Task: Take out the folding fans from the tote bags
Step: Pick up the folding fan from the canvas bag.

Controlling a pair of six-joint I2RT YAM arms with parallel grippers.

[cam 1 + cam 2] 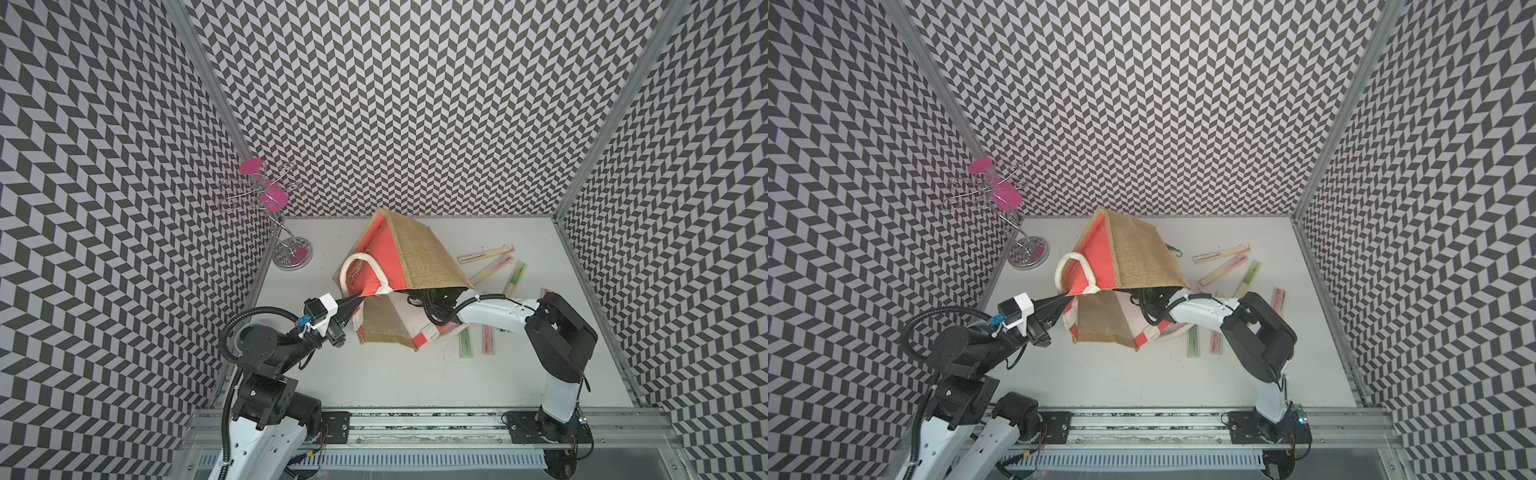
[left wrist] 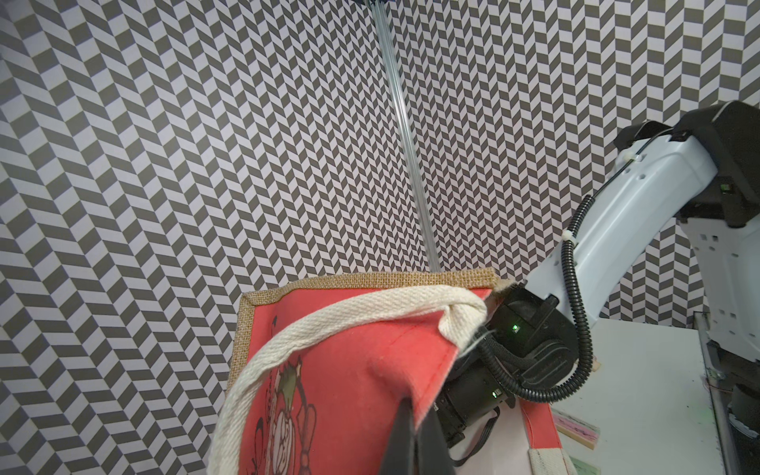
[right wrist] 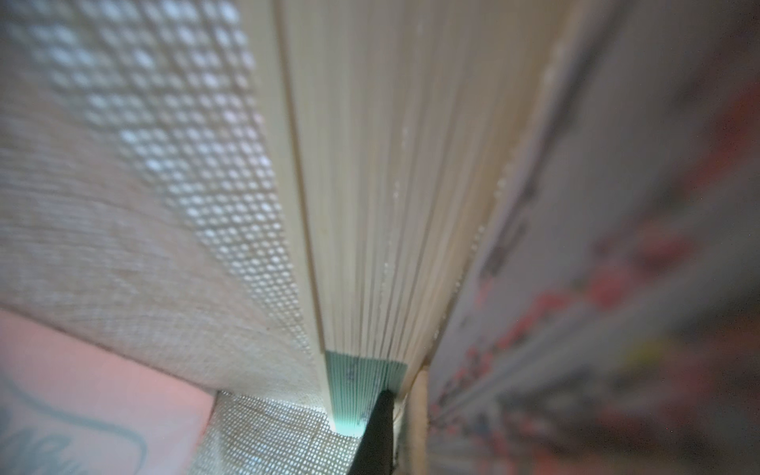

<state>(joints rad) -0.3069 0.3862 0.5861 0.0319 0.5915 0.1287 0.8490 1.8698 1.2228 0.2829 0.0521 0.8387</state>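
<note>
Both top views looked steeply down from high over the arms' base end, sharing nearly the whole counter [image 1: 374, 374]. Left wrist cam sat just behind left pincer [image 2: 415, 427], facing bag [image 2: 349, 370] & right arm [image 2: 641, 214]. Right wrist cam was inside bag, v. close to a fan [image 3: 370, 185], blurry.

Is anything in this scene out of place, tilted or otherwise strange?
Yes. The tote bag is not upright: it lies tipped on the table, with one rim corner pinched and raised by the left gripper. Several folding fans lie scattered beside it at mixed angles.
</note>
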